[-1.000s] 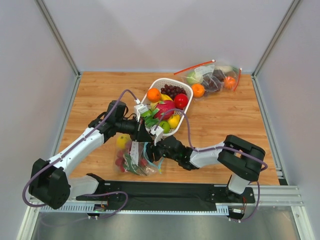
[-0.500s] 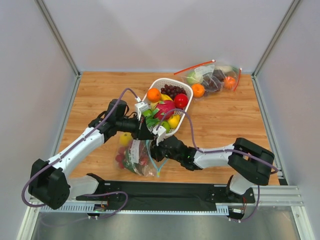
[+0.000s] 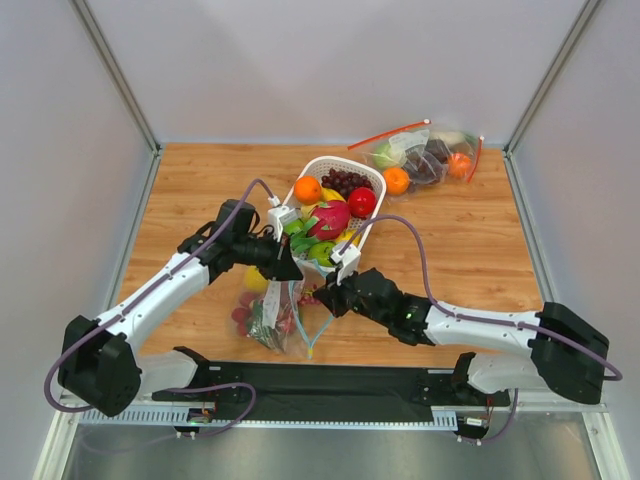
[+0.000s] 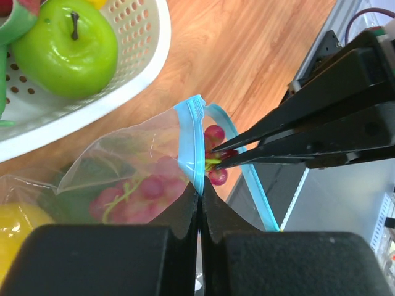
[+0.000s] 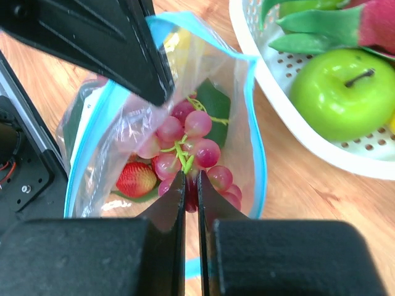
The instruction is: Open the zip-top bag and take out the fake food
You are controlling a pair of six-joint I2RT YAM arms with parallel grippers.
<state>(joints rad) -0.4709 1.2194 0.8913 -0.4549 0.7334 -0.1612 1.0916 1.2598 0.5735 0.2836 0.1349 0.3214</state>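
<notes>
The bag (image 3: pixel 268 318) is lying on the counter (image 3: pixel 460 250) near its front edge, just in front of the basket (image 4: pixel 133 37), with its mouth lifted and gaping open. Its teal zip strip (image 4: pixel 188 145) is curving apart into a loop. Inside, a bunch of pink-red grapes (image 5: pixel 185 139) is sitting at the mouth, a strawberry (image 5: pixel 136 179) is lying lower down beside dark green leaves, and a lemon (image 4: pixel 15 231) is showing through the plastic at the far side.

The left hand (image 4: pixel 200 192) is pinching the bag's rim right at the zip strip, its fingers pressed together on the plastic. The right hand (image 5: pixel 190 182) is reaching into the mouth from the opposite side, its fingers closed to a thin slit on the green stem of the grapes.

A green apple (image 4: pixel 65 46) is resting inside the basket close to the bag. A second bag (image 3: pixel 425 155) with a red strip is lying well apart at the far right of the counter.
</notes>
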